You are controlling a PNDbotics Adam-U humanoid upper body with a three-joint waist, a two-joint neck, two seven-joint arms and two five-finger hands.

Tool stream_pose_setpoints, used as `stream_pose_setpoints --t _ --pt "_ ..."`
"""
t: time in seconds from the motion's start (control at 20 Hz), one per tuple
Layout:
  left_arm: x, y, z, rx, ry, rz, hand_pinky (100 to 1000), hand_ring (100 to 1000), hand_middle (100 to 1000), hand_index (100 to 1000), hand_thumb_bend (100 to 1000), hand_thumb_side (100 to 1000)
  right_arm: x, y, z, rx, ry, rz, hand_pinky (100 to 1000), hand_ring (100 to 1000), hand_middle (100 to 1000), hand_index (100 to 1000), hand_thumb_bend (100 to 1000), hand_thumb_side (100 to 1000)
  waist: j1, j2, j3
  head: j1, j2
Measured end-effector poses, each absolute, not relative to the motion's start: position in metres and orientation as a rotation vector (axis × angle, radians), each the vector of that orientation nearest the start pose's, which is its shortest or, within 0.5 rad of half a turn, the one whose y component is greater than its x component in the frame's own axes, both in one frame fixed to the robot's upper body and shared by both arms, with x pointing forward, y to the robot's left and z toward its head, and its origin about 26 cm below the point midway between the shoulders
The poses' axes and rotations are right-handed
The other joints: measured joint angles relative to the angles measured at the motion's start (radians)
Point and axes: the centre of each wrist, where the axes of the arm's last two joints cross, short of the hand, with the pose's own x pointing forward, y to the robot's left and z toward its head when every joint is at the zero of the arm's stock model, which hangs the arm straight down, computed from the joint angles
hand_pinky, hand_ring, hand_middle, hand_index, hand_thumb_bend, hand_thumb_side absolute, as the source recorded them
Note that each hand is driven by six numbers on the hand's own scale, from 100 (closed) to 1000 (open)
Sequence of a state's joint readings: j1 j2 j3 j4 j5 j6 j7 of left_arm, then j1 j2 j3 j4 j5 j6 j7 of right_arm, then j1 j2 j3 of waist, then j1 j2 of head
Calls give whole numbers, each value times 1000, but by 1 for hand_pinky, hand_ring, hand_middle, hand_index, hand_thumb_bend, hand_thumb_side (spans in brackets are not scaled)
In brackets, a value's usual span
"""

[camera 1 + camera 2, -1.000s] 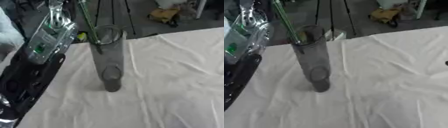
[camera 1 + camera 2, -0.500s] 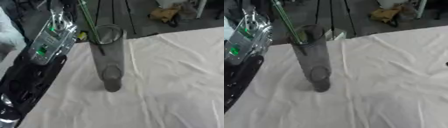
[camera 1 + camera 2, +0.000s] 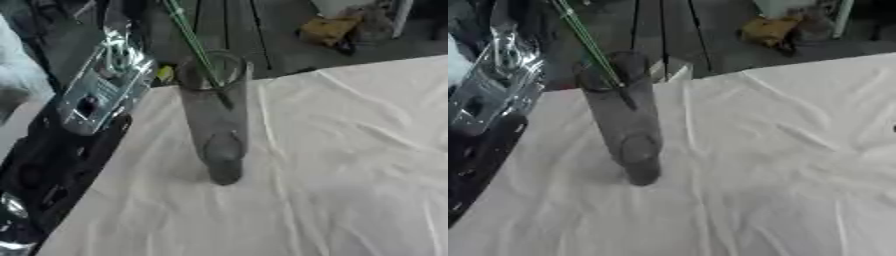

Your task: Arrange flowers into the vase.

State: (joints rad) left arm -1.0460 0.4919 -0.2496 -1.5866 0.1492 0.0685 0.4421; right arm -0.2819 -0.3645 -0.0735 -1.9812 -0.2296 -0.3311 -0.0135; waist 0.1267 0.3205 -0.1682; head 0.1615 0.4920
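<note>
A tall clear grey glass vase (image 3: 216,125) stands upright on the white cloth. A thin green flower stem (image 3: 194,47) comes down from the top edge and ends inside the vase, below its rim; its bloom is out of sight above. My left arm (image 3: 98,92), black with a silver forearm, rises along the left side next to the vase and leaves the picture at the top. The hand itself does not show. My right hand shows in neither view.
The white tablecloth (image 3: 780,165) is creased and runs to a far edge just behind the vase. Beyond it lie a dark floor, black tripod legs (image 3: 661,30) and a yellow object (image 3: 328,30). A small dark speck (image 3: 893,129) sits at the right edge.
My left forearm has sunk slightly, and the stem's lower end has slid a little to the right inside the vase. The vase has stayed put.
</note>
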Motion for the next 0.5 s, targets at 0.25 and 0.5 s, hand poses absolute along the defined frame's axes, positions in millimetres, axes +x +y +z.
stream_pose_setpoints --t 0.25,0.5 --pt "381 182 354 321 -2545 -259 100 100 165 237 100 885 299 -287 202 27 -2581 224 638 481 442 679 100 974 0 0 2 -1 0" --pt "383 187 351 426 -2531 -325 100 145 222 279 100 873 299 -287 202 27 -2580 223 638 481 443 679 100 975 0 0 3 -3 0"
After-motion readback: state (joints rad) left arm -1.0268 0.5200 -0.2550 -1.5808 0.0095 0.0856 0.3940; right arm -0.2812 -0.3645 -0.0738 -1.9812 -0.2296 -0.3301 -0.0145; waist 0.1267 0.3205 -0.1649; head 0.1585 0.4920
